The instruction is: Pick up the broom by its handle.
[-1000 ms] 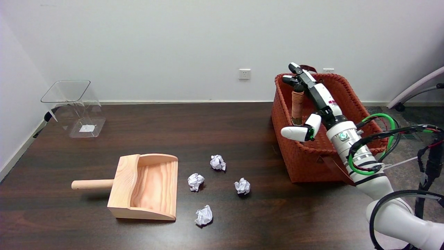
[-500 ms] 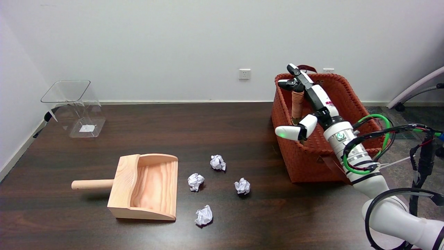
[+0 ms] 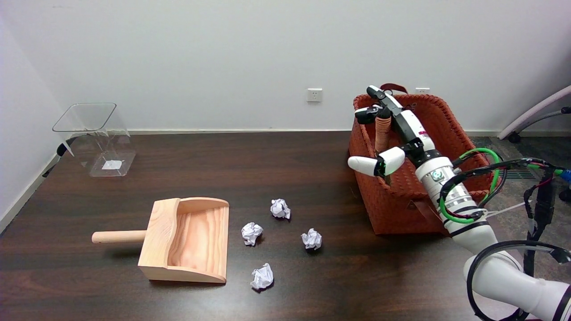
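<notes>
Step in hand: you are at the grasp itself. Your robot hand (image 3: 392, 133) is inside the woven basket (image 3: 397, 200) at the worktop's far right corner, set against the broom handle (image 3: 380, 133).
Broom: it stands nearly upright in the basket's left part; only the ribbed, tan handle shows, the brush end is hidden below the rim.
Robot hand state: the dark fingertips (image 3: 363, 116) are still open, reaching out past the top of the handle and the thumb juts left, lower down; the grip has not yet closed on it.
Next move: in my judgement, close fully on the handle, then raise it straight up, clear of the basket's left wall.
Writing: a small red mark on the back of the robot hand, too small to read; no other labels legible.
</notes>
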{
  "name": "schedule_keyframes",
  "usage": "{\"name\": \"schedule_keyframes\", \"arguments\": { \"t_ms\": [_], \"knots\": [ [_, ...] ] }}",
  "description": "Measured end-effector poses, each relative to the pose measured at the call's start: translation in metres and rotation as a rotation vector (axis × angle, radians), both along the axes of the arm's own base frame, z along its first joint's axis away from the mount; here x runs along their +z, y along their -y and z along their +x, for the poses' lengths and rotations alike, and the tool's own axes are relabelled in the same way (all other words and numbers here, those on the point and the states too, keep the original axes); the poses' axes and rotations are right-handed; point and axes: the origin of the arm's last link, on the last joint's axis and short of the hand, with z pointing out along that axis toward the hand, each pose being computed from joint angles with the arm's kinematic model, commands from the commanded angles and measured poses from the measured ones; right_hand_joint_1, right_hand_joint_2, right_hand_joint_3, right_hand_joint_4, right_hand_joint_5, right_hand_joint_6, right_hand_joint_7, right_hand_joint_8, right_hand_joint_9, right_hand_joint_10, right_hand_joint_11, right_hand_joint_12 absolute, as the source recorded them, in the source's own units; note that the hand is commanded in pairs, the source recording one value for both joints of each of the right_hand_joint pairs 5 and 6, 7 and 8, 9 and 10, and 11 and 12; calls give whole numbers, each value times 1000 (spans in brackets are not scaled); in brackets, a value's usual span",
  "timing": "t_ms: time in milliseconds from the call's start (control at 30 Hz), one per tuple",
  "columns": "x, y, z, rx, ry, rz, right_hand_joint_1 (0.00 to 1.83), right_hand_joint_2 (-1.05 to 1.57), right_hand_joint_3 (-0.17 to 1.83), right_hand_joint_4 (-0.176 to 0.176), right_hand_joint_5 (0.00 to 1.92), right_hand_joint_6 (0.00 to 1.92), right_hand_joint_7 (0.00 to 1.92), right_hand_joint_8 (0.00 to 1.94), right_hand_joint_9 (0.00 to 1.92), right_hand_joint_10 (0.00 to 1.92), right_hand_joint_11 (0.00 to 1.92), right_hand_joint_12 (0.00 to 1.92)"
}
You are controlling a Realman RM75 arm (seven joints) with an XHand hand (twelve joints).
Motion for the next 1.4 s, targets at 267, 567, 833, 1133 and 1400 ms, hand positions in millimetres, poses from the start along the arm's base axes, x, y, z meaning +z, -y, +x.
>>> {"name": "schedule_keyframes", "arguments": {
  "t_ms": [267,567,833,1133,1400],
  "knots": [
    [2,0,-2,0,14,-11,1181,-116,996,0,227,227,692,692,630,630,230,230],
    [5,1,-4,-4,24,-22,1183,-72,1189,0,385,385,892,892,872,872,578,578],
    [6,1,-5,-7,27,-29,1173,35,1239,0,597,597,1068,1068,1075,1075,912,912],
    [9,0,-7,-8,27,-38,1156,240,1116,0,750,750,1343,1343,1438,1438,1331,1331],
    [11,0,-8,-8,26,-45,1122,342,1083,0,905,905,1411,1411,1496,1496,1407,1407]
  ]
}}
